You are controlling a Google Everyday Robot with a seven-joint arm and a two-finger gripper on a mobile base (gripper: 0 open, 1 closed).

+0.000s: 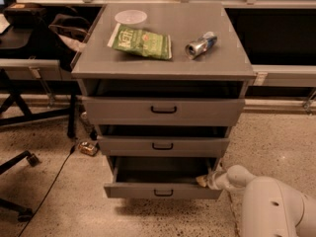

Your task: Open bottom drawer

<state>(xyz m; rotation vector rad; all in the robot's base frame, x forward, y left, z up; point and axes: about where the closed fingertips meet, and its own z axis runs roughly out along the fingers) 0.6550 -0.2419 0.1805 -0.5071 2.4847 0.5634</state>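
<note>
The bottom drawer [148, 190] is the lowest of three grey drawers in a grey cabinet; it has a low front panel and a small black bar handle [163, 193]. It stands pulled out, its dark inside showing. My gripper [205, 180] reaches in from the lower right on a white arm [269, 204] and sits at the drawer's right front corner, at its top edge.
The middle drawer [163, 146] and top drawer [163, 111] stand slightly out. On the cabinet top lie a green chip bag [141, 41], a can on its side [200, 45] and a white lid [130, 17]. A chair base [15, 167] and cable [49, 186] are on the floor at left.
</note>
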